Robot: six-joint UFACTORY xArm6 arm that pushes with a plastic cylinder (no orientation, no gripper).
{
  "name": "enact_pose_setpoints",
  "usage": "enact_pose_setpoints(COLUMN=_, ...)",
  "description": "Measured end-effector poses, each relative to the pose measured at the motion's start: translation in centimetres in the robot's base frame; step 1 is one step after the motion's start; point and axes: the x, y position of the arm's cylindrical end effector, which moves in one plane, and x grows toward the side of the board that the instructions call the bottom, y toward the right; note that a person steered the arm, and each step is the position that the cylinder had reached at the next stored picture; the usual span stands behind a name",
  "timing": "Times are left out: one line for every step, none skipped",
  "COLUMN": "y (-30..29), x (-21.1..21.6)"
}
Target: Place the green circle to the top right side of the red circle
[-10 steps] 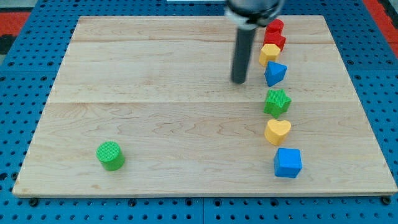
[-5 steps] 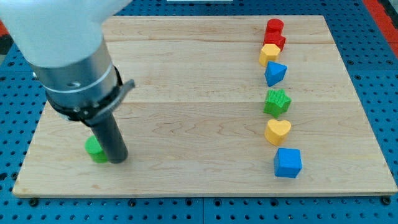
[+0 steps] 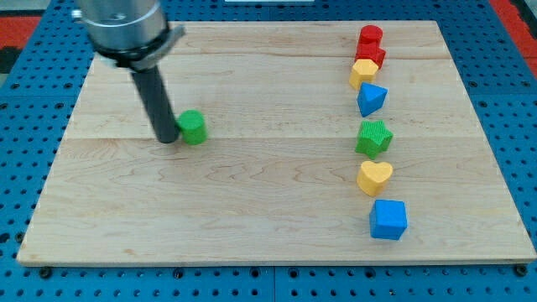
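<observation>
The green circle point(image 3: 194, 127) lies on the wooden board point(image 3: 268, 201), left of centre. My tip point(image 3: 166, 138) touches its left side. The red circle point(image 3: 370, 36) sits at the top right of the board, at the head of a column of blocks, with another red block point(image 3: 372, 55) just below it. The green circle is far to the left of and lower than the red circle.
Below the red blocks, the column holds a yellow block point(image 3: 362, 73), a blue block point(image 3: 372, 99), a green star point(image 3: 374, 138), a yellow heart point(image 3: 374, 177) and a blue cube point(image 3: 388, 219). A blue pegboard point(image 3: 25, 126) surrounds the board.
My tip swept from near the column to the bottom left, then pushed the green circle up and to the right toward the board's middle left.
</observation>
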Motion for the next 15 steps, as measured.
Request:
enact_pose_setpoints(y=3.3, x=0.6)
enact_pose_setpoints(y=7.4, x=-4.5)
enact_pose_setpoints(y=12.8, x=-11.8)
enact_pose_setpoints(y=15.7, x=-16.6)
enact_pose_setpoints(y=14.1, x=-21.1)
enact_pose_setpoints(y=18.3, x=-22.0)
enact_pose_setpoints(y=12.1, x=-21.8)
enact_pose_setpoints(y=13.6, x=-14.9)
enact_pose_setpoints(y=15.7, x=-13.2)
enact_pose_setpoints(y=18.3, x=-18.2)
enact_pose_setpoints(y=23.3, x=-21.6)
enact_pose_setpoints(y=23.6, x=-22.8)
enact_pose_setpoints(y=18.9, x=-23.1)
enact_pose_setpoints(y=18.4, x=-25.1)
enact_pose_setpoints(y=18.6, x=-25.3)
